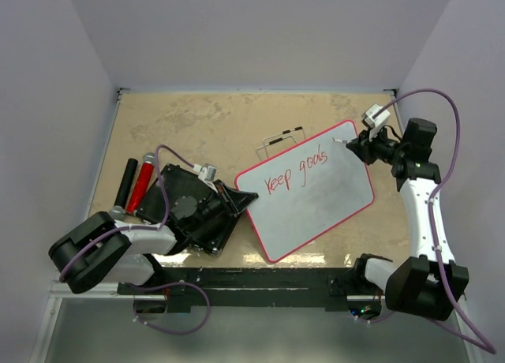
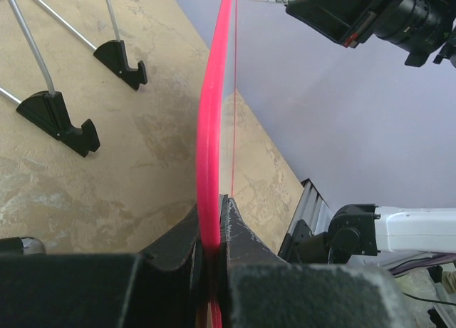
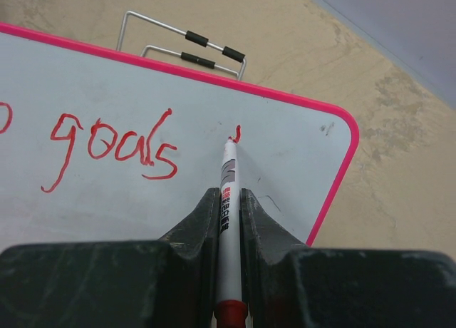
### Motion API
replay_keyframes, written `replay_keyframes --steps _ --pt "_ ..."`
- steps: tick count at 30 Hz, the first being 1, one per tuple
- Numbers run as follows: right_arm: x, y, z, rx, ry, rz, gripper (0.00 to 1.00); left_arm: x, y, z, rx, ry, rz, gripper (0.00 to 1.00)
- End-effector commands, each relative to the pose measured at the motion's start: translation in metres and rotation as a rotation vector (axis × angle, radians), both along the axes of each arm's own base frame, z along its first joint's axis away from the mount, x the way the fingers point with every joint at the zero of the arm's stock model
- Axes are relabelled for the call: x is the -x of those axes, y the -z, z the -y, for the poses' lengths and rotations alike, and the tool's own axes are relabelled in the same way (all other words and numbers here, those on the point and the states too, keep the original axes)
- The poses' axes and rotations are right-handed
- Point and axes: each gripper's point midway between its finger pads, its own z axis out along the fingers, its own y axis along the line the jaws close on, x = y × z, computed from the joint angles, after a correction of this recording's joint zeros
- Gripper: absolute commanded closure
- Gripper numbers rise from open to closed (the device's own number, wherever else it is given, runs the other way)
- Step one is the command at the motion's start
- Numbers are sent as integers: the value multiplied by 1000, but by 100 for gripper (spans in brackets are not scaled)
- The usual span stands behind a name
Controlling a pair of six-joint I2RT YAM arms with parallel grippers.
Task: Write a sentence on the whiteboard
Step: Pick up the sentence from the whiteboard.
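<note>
Whiteboard held at its edge; pen tip on its surface.
Top view: one white rectangular whiteboard (image 1: 319, 201) with thin red rim sits askew mid-table, its sentence (image 1: 296, 172) two red handwritten words, "Keep goals"; two cylinders at left, one black cylinder (image 1: 125, 181), one red cylinder (image 1: 142, 185), possibly markers. Left wrist view: left gripper (image 2: 211, 235) clenched on the board's red rim. Right wrist view: right gripper (image 3: 228, 207) grasps one white marker pen (image 3: 228, 178), tip touching the board right of "goals".
</note>
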Motion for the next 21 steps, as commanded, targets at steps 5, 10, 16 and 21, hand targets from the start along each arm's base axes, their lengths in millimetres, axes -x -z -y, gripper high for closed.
replay_keyframes --steps 5,10,16,21 --pt "15 -8 -7 29 -42 27 100 6 1 9 -62 70 84 100" --pt "15 1 -6 34 -54 4 100 7 0 10 -61 71 87 100" --pt "14 7 -5 37 -51 -13 100 7 1 10 -62 71 86 100" --pt "10 8 -3 36 -35 -13 100 7 1 10 -62 73 84 100"
